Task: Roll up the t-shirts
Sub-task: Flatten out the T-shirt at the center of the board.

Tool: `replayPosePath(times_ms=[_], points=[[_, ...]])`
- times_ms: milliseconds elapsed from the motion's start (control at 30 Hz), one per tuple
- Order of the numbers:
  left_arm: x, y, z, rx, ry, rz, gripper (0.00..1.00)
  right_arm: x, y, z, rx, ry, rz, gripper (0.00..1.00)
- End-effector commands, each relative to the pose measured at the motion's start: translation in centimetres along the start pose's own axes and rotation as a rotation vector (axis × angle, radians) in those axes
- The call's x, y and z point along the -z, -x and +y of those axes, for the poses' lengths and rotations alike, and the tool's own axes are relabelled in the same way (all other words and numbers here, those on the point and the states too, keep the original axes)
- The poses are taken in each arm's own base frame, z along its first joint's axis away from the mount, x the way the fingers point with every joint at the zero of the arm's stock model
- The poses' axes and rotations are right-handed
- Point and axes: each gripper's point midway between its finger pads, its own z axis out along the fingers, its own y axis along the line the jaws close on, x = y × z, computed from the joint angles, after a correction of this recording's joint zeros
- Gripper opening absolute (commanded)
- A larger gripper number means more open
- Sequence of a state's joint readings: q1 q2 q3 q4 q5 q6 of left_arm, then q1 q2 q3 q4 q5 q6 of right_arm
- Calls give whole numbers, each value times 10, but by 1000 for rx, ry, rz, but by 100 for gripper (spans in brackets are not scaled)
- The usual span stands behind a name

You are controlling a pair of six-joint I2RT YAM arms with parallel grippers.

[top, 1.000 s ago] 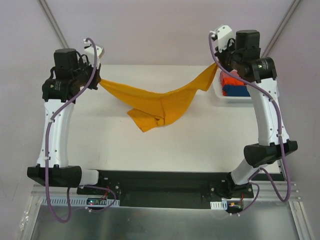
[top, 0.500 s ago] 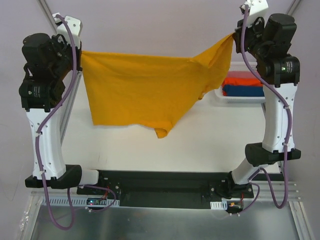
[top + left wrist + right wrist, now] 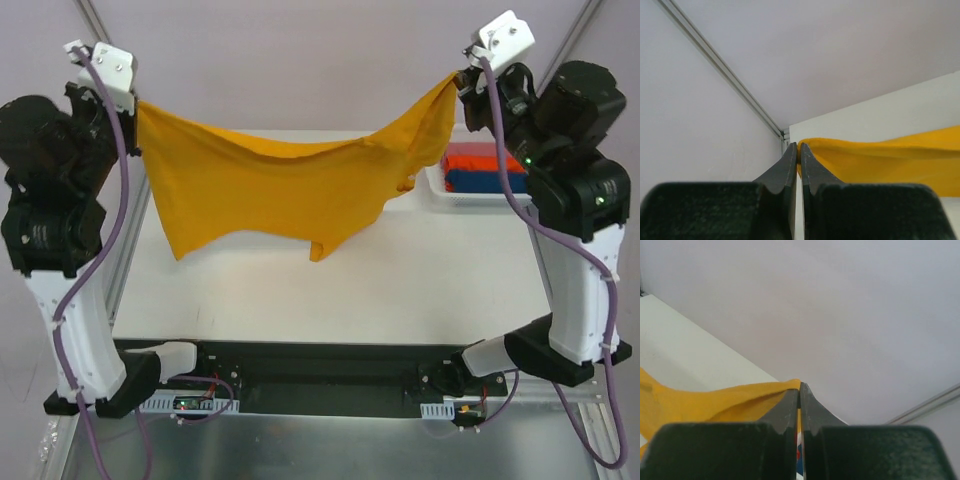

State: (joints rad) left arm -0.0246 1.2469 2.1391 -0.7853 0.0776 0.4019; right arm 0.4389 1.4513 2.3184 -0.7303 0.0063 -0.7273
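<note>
The mustard-orange t-shirt (image 3: 270,185) hangs spread in the air above the table, stretched between both raised arms and sagging in the middle. My left gripper (image 3: 135,100) is shut on its left top corner, seen pinched in the left wrist view (image 3: 799,150). My right gripper (image 3: 460,80) is shut on its right top corner, seen in the right wrist view (image 3: 800,386). The shirt's lower edge dangles near the table's middle. Folded red-orange (image 3: 485,160) and dark blue (image 3: 485,182) t-shirts lie in the basket at the right.
The white mesh basket (image 3: 440,190) stands at the table's far right edge. The white table (image 3: 400,280) lies under the hanging shirt. Grey walls and a metal frame post (image 3: 730,75) stand behind.
Both arms have lifted the shirt from a low bunched sag to a high spread. The grippers have risen and moved apart, and the cloth has opened out.
</note>
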Motion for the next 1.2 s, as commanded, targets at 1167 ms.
replayPosePath(times_ms=[1167], points=[[-52, -206, -110, 144, -413, 422, 0, -43, -186, 65, -172, 204, 233, 1]])
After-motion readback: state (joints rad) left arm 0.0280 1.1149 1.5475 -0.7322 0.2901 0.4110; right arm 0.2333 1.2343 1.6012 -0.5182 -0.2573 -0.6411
